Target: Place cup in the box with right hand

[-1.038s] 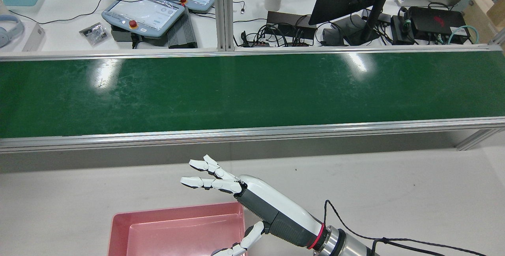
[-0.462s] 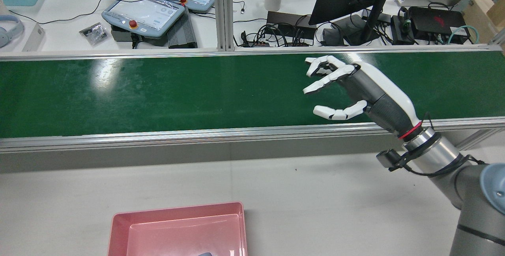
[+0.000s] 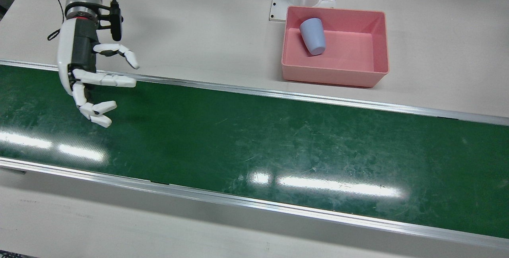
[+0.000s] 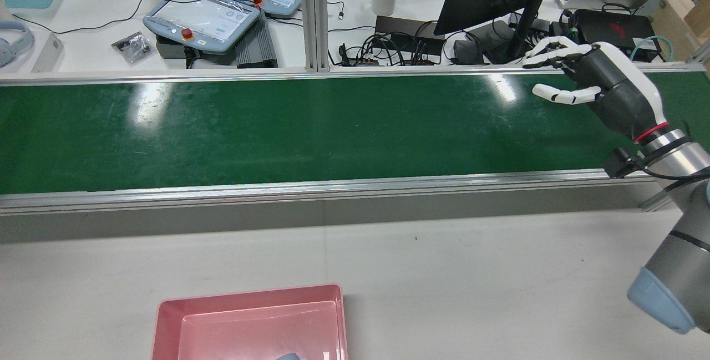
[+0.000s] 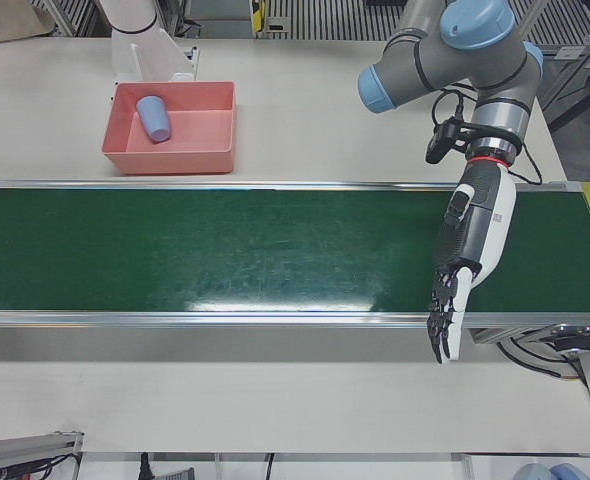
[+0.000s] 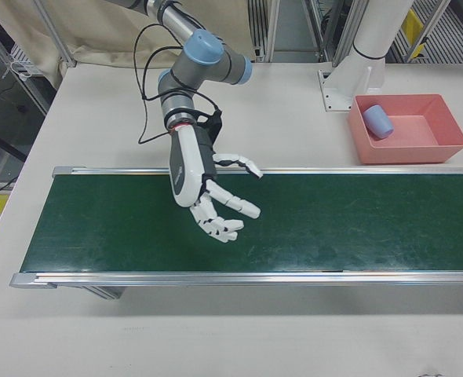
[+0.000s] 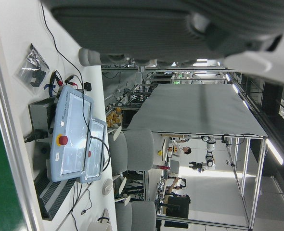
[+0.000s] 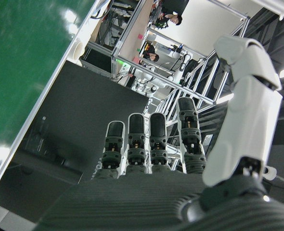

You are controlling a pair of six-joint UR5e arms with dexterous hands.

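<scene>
1. The pale blue plastic cup (image 3: 313,36) lies tipped on its side inside the pink rectangular plastic box (image 3: 373,41), against the box's wall, well apart from any fingers.
2. The box sits on the white surface (image 3: 206,23) just beside the long green conveyor belt (image 3: 254,146).
3. The right hand (image 3: 81,71) hangs over one end of the belt, fingers (image 3: 104,79) spread apart, holding nothing.
4. The left hand (image 5: 468,250) hangs over the belt's opposite end, fingers extended, empty.
5. Nothing stands between the right hand's fingers and the box.
</scene>
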